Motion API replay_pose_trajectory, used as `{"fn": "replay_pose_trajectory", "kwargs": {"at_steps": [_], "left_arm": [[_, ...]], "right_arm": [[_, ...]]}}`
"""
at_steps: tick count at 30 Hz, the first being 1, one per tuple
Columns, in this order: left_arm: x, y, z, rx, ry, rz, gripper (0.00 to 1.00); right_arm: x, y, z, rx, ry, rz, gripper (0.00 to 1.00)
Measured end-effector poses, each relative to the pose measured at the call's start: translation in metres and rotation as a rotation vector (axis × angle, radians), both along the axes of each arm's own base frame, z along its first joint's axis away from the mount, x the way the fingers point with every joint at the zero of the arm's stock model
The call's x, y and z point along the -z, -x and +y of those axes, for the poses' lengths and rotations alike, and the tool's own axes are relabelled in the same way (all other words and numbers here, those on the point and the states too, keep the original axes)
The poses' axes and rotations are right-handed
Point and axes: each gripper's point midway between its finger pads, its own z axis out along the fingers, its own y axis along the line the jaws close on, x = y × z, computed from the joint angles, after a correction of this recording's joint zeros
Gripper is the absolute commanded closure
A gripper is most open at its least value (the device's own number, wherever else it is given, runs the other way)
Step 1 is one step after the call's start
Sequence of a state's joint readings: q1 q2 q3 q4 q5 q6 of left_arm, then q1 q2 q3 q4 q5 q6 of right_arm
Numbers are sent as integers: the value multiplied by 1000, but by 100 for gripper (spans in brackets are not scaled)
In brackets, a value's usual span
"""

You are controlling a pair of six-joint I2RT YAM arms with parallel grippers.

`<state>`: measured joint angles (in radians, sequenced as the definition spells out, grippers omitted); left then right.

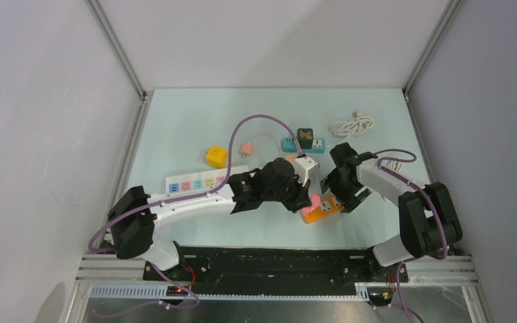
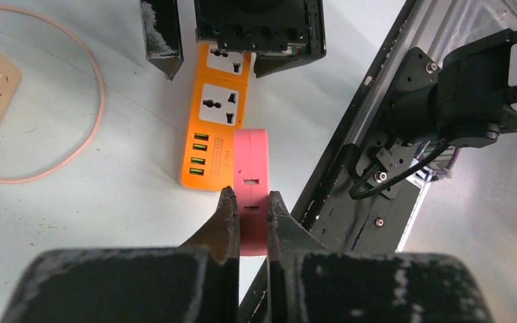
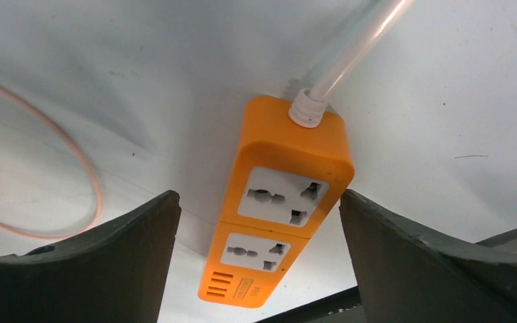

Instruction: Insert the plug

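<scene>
An orange power strip (image 1: 324,210) lies near the table's front edge, with two universal sockets and a row of USB ports; it also shows in the left wrist view (image 2: 215,121) and the right wrist view (image 3: 279,208). My left gripper (image 1: 304,199) (image 2: 250,198) is shut on a flat pink plug (image 2: 250,175) (image 1: 314,200). It holds the plug beside the strip's USB end, but well above the table. My right gripper (image 1: 340,192) (image 3: 259,196) is open. Its fingers (image 3: 108,262) straddle the strip's socket end without touching it.
A white strip with coloured sockets (image 1: 198,182), a yellow cube (image 1: 216,157), a small pink plug with a thin cord (image 1: 246,147), a teal strip (image 1: 318,145) carrying a dark green adapter (image 1: 305,134) and a coiled white cable (image 1: 351,126) lie further back. The black front rail (image 1: 276,256) runs close by.
</scene>
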<state>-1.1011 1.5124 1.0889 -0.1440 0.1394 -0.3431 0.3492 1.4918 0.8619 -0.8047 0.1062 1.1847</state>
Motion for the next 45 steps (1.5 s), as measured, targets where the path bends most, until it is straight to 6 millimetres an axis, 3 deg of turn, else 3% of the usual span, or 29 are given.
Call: {"fn": "replay_pose_trajectory", "kwargs": {"at_steps": [4,10,18,21,33,45], "left_arm": [[2,2,-4,9,-12,-16,100],[-1,-8,-23,25,-15,-52,100],[8,-18,-44,48,-42,-72,100],[16,-21,-55,55,-53,-65,100],[59,-17,-72,78,-128,-26,100],[58,-22,-72,93,-139,-69,100]], "right_arm": [[-13,-4,-2,-64,3,-52,4],[-55,-12,-11,-126,23,-185,12],[-136,6,-73,-75,107,-479,12],[-154,17,-88,-58,130,-553,12],[-153,33,-102,-87,159,-524,10],[-152,34,-98,-106,123,-519,10]]}}
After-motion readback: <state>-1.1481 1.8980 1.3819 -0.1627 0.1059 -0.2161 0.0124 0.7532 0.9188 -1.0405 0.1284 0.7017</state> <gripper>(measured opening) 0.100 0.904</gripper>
